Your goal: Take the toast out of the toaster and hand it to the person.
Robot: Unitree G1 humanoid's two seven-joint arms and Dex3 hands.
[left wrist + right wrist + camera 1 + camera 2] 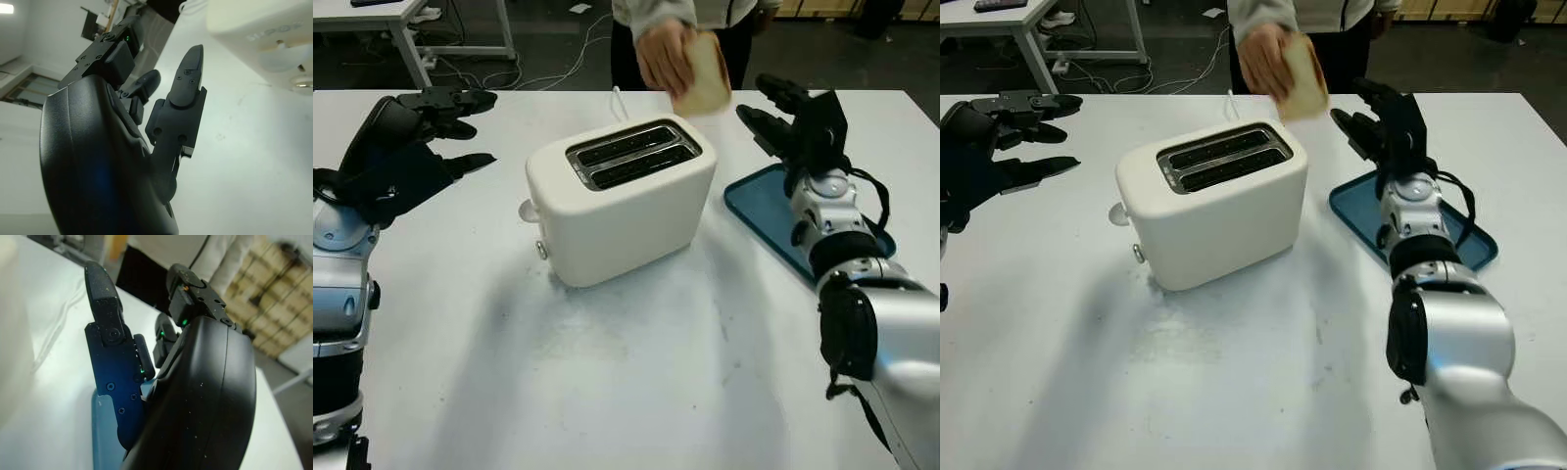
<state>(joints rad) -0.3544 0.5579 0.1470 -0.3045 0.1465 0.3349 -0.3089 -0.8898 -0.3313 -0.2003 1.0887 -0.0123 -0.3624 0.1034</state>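
Note:
A white two-slot toaster [622, 196] stands mid-table with both slots showing dark and nothing in them. Behind it, a person's hand [661, 54] holds a slice of toast [705, 76] above the far table edge. My right hand [783, 117] is open, raised just right of the toast and apart from it, above the blue tray. My left hand [431, 132] is open too, hovering left of the toaster without touching it. The toaster's lever side [283, 49] appears in the left wrist view.
A blue tray [759, 211] lies on the table to the right of the toaster, under my right forearm. A white cord [617, 98] runs from behind the toaster. The person stands at the far edge; desks and cables are on the floor behind.

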